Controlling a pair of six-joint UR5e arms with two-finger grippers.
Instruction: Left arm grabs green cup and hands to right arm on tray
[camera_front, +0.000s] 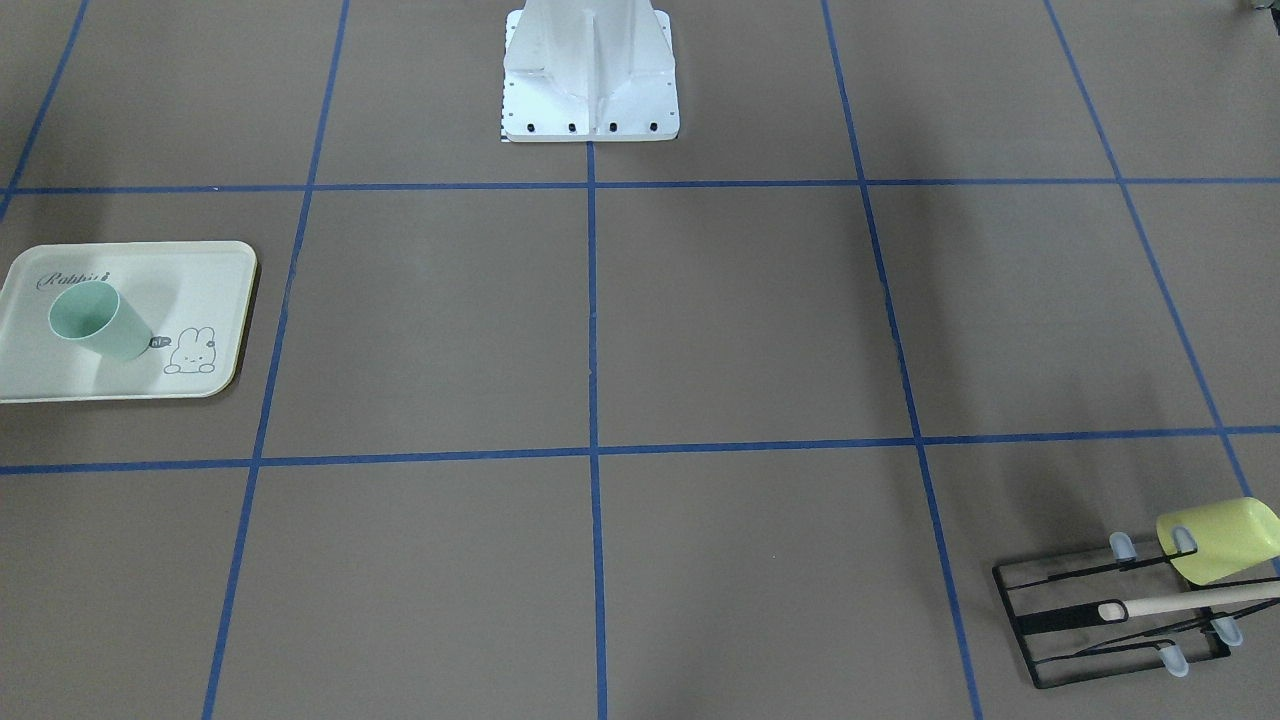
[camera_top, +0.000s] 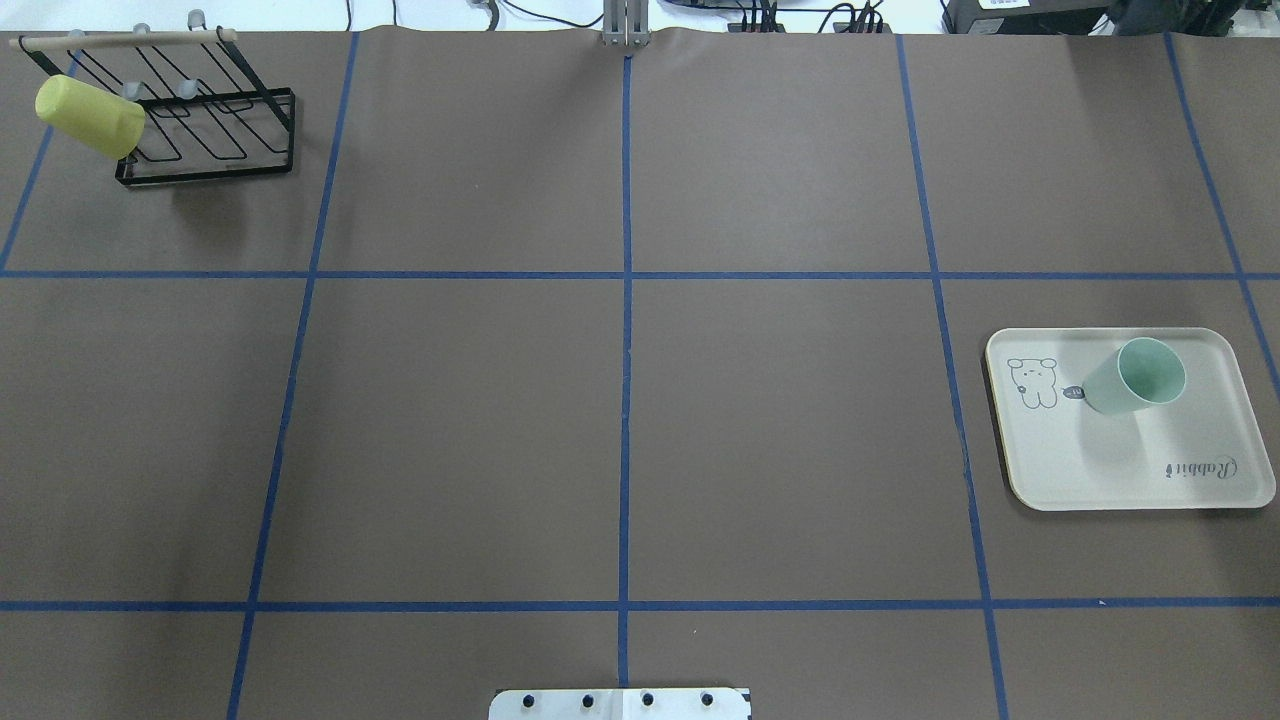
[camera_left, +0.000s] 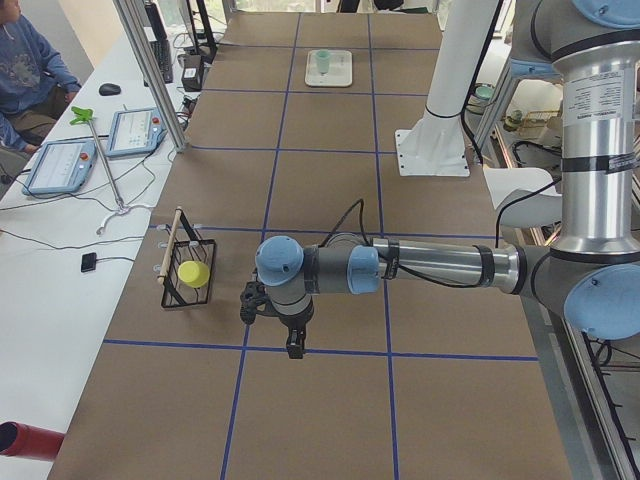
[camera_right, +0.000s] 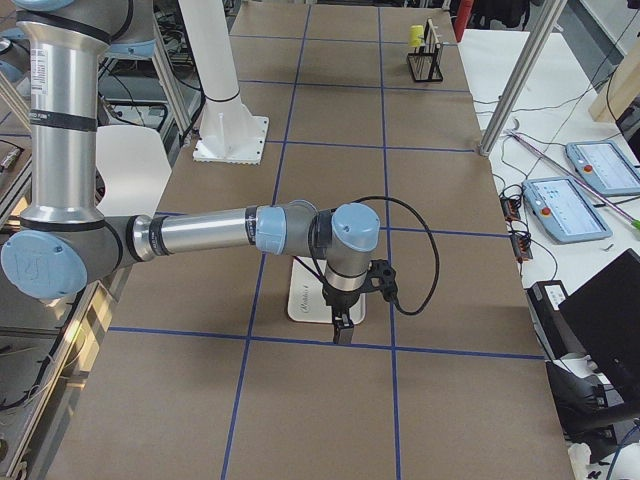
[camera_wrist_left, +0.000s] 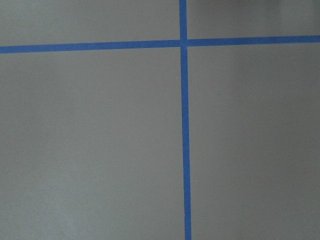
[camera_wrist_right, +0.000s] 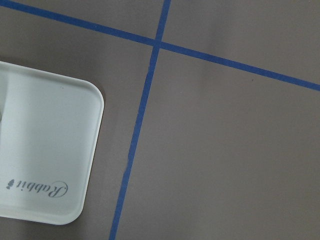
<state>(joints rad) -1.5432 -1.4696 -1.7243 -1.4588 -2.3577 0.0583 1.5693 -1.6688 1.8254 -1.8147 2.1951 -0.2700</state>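
Observation:
The pale mint-green cup (camera_top: 1135, 375) stands upright on the cream-white tray (camera_top: 1100, 470), opening up, also seen in the front-facing view (camera_front: 95, 320) and far off in the exterior left view (camera_left: 323, 62). The tray (camera_front: 215, 270) shows its "Rabbit" script and bunny drawing. No gripper touches the cup. My left gripper (camera_left: 285, 335) hangs over bare table near the rack; I cannot tell if it is open or shut. My right gripper (camera_right: 345, 325) hovers above the tray's near edge (camera_right: 303, 300); I cannot tell its state. The right wrist view shows the tray's corner (camera_wrist_right: 45, 150).
A black wire rack (camera_top: 210, 140) with a wooden rod holds a yellow-green cup (camera_top: 88, 115) at the far left corner; it also shows in the front-facing view (camera_front: 1220, 540). The white robot base (camera_front: 590, 90) sits mid-table at my edge. Blue tape lines grid the brown table.

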